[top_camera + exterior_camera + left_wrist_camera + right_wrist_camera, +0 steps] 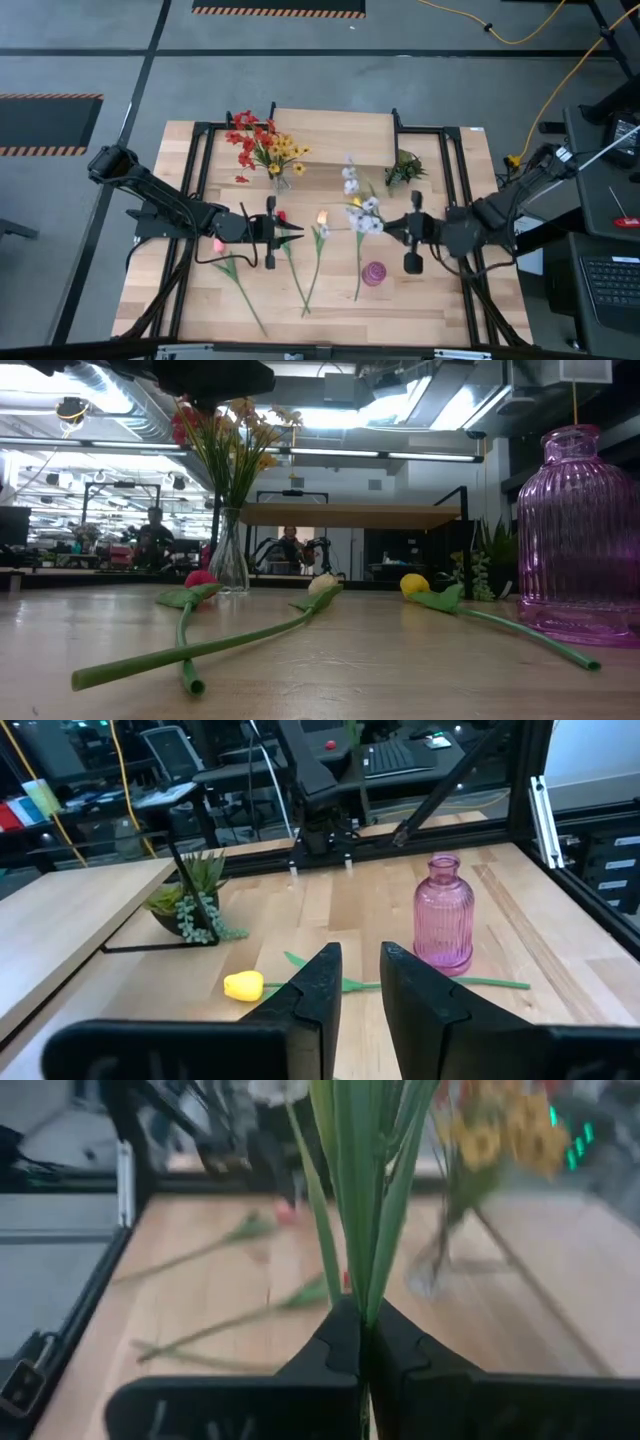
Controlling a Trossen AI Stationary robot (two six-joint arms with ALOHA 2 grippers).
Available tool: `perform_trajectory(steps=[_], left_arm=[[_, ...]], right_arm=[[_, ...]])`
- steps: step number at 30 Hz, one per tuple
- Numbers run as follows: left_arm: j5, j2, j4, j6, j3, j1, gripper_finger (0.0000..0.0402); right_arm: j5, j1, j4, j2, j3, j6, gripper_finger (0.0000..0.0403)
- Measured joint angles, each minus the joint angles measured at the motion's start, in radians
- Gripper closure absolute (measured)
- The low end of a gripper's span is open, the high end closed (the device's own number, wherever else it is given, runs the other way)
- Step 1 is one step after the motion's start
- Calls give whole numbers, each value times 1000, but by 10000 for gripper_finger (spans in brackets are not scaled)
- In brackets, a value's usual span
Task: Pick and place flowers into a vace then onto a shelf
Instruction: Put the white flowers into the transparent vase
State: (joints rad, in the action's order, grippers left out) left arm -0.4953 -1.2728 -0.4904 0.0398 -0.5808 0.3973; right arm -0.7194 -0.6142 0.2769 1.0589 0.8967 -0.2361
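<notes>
From above, the shelf (333, 138) stands at the far middle of the table (450, 300), and all else is placed from it. A clear vase (281, 180) with red and yellow sprays (262, 144) stands at its near left corner; a small green plant (404, 167) sits at its right end. The left gripper (283, 232) hangs nearer than the shelf, left of centre, with a narrow gap between its fingers and nothing in them. Pink tulip (219, 244), red tulip (281, 216) and pale orange tulip (322, 217) lie on the table by it, stems running away from the shelf. The right gripper (386, 227) is nearer than the shelf's right half, clamped on the stem of the white spray (357, 208); the purple vase (373, 273) stands nearer still. In the low view the shelf (350, 515) is in the background, with the clear vase (229, 560) left of it, the purple vase (577, 540) far right, and tulips lying across the wood. The left wrist view shows its fingers (322, 992) slightly apart, a yellow tulip (244, 985) and the purple vase (444, 912) beyond. The right wrist view shows its fingers (340, 1342) pressed on green stems (362, 1190).
</notes>
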Motion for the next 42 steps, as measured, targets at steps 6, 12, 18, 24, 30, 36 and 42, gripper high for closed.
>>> perform_trajectory(steps=[6, 12, 18, 24, 30, 36, 42], left_arm=[[-7, 0, -11, 0, 0, 0, 324], [-5, -11, -85, 23, 0, -5, 297], [29, -97, -315, 95, 0, -42, 262], [45, -213, -397, -5, -42, -110, 241], [176, -320, -377, 66, -195, -148, 240], [200, -369, -280, 91, -311, -153, 230], [204, -388, -286, 100, -355, -160, 217]], right_arm=[[259, 140, -390, -55, -173, 288, 403], [545, 252, -726, -66, -320, 402, 403], [809, 372, -886, -58, -396, 377, 403], [1066, 466, -1017, -23, -411, 341, 403], [1171, 531, -1108, 68, -412, 292, 403], [1274, 540, -1200, 115, -412, 264, 403], [1301, 540, -1203, 115, -412, 265, 403]])
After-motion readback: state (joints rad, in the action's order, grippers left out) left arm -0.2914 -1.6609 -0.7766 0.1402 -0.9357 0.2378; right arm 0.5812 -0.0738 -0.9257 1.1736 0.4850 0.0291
